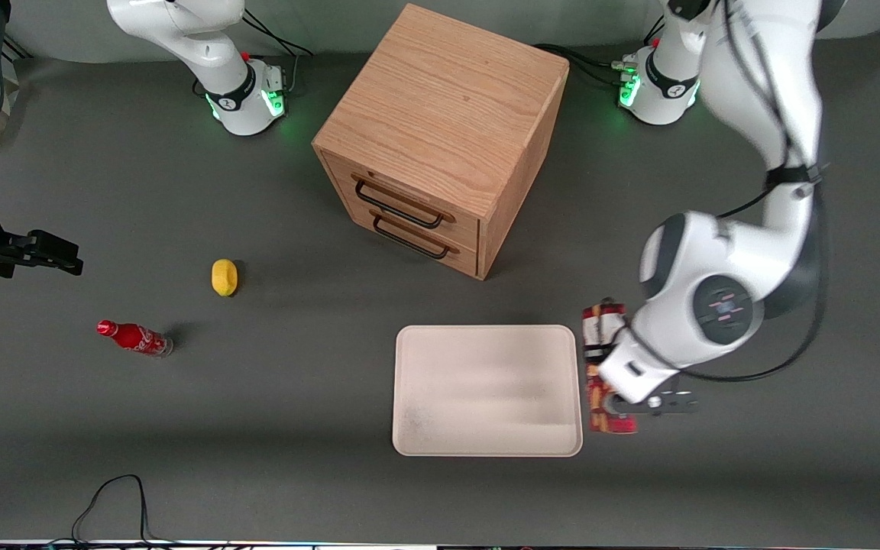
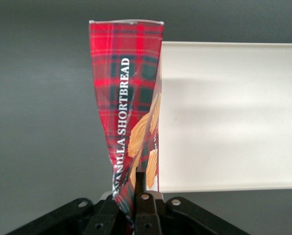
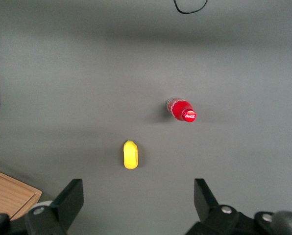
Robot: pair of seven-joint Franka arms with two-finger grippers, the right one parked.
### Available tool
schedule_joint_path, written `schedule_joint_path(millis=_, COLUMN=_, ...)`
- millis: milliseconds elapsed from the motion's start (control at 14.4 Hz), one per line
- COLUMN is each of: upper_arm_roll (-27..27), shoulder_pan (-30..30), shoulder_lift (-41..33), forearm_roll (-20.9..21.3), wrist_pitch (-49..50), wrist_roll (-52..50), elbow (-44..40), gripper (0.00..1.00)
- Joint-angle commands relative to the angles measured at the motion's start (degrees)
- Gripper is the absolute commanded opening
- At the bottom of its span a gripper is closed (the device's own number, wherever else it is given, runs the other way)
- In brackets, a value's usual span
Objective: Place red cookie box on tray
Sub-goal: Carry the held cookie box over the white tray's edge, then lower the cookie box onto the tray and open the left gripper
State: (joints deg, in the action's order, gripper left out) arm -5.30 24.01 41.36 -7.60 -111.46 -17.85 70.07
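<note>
The large pale cream rectangular tray [image 1: 487, 390] holds nothing; the flat red tartan cookie box [image 2: 129, 98] is held in the air just beside the tray, toward the working arm's end of the dark grey bench [image 1: 257, 458]. The gripper [image 2: 136, 196] is closed on the box's end, pinching the carton. Also on the bench: one two-drawer wooden cabinet [image 1: 440, 137], one yellow lemon-shaped object [image 1: 224, 276] and one small red soda bottle [image 1: 134, 338].
</note>
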Motion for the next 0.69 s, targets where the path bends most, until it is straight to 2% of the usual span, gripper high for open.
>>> schedule_joint_path(millis=0, upper_arm_roll=-0.41, shoulder_pan=1.65, shoulder_lift=4.77, forearm_roll=1.62, wrist_pitch=-2.16, wrist_roll=-2.54, elbow=-3.45, gripper=0.0)
schedule_joint_path(millis=139, upper_arm_roll=0.2, shoulder_pan=2.01, shoulder_lift=6.44, forearm_roll=3.03, wrist_pitch=-5.41, wrist_roll=-2.81, elbow=-2.4, gripper=0.0)
schedule_joint_path(millis=347, upper_arm_roll=0.38, shoulder_pan=2.36, shoulder_lift=7.06, forearm_roll=2.86, wrist_pitch=-12.01, wrist_roll=-3.34, elbow=1.12, gripper=0.0)
schedule_joint_path(millis=417, upper_arm_roll=0.47, shoulder_pan=2.36, shoulder_lift=7.06, forearm_roll=2.77, wrist_pitch=-12.2, wrist_roll=-3.86, elbow=1.12, gripper=0.29)
schedule_joint_path(millis=486, upper_arm_roll=0.38, shoulder_pan=2.36, shoulder_lift=7.06, forearm_roll=3.29, wrist_pitch=-12.46, wrist_roll=-3.78, elbow=1.29, gripper=0.99)
schedule_joint_path(millis=625, upper_arm_roll=0.47, shoulder_pan=2.27, shoulder_lift=6.28, forearm_roll=3.21, wrist_pitch=-12.99, wrist_roll=-3.86, elbow=1.38, gripper=1.0)
